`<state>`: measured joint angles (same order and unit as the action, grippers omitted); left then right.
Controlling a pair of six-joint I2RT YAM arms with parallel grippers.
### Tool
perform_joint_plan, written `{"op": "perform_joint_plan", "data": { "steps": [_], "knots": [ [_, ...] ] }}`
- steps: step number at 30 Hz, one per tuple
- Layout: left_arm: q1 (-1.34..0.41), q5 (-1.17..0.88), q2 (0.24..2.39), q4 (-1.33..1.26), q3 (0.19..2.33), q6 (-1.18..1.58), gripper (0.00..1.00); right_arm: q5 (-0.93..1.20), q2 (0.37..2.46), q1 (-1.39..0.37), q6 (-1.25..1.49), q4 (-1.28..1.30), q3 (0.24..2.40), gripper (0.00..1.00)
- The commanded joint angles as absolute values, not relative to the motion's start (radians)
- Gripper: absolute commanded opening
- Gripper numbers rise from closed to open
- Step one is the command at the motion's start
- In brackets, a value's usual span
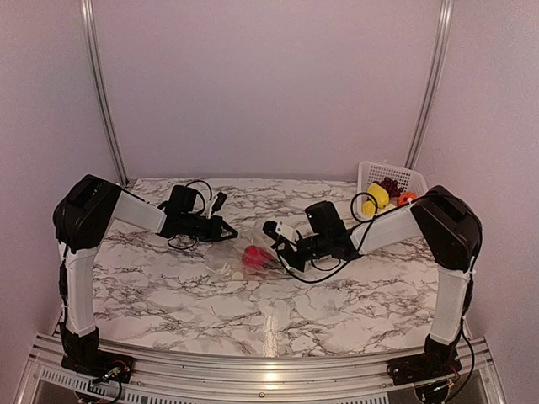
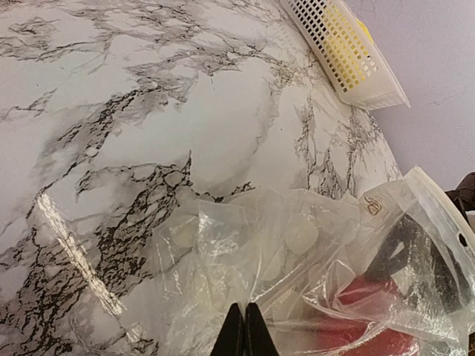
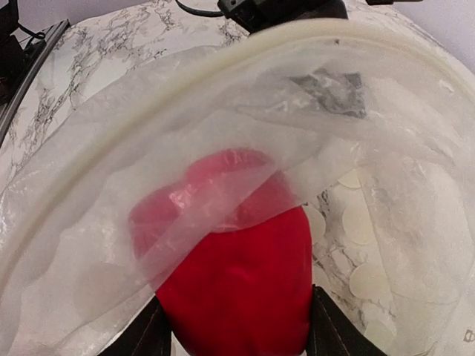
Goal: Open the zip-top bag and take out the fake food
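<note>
Zip-top bag (image 1: 226, 252) lies flat on the marble table (image 1: 168, 295), its mouth toward the right gripper (image 1: 282, 255). Left gripper (image 2: 243, 332) is at the bag's opposite end, clenched tight on a fold of film. Right gripper is inside the bag's mouth. Its fingers (image 3: 145, 334) touch both sides of the red fake-food piece (image 3: 237, 289), grasping it. The piece is inside the bag. White basket (image 1: 396, 175) stands well to the right of the bag.

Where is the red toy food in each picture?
Top external: the red toy food is mid-table, inside the zip-top bag.
Left wrist: bottom right, behind the bag's plastic.
Right wrist: bottom centre, between the right fingers.
Shared landmark: the zip-top bag around it shows in all three.
</note>
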<state>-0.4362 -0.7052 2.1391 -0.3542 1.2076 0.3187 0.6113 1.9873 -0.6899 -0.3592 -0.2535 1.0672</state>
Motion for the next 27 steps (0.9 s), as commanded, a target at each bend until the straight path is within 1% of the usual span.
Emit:
{"op": "perform_joint_plan", "data": {
  "steps": [1,6,11,17,21,27],
  "knots": [
    [-0.413,-0.668,2.078,-0.39,1.177,0.317,0.0,0.571,1.903,-0.7,-0.341,-0.231,1.028,0.43],
    [-0.41,-0.643,2.052,-0.369,1.163,0.276,0.0,0.515,1.851,-0.695,-0.315,-0.217,0.987,0.43],
    [-0.417,-0.601,1.996,-0.371,1.115,0.205,0.0,0.478,1.801,-0.659,-0.247,-0.245,0.966,0.4],
    [-0.49,-0.529,1.907,-0.347,1.079,0.073,0.0,0.506,1.839,-0.632,-0.214,-0.179,1.059,0.39],
    [-0.526,-0.508,1.879,-0.336,1.081,0.042,0.0,0.536,1.875,-0.633,-0.209,-0.147,1.107,0.38],
    [-0.528,-0.398,1.889,-0.298,1.093,0.033,0.0,0.603,1.841,-0.632,-0.194,-0.135,1.098,0.38]
  ]
}}
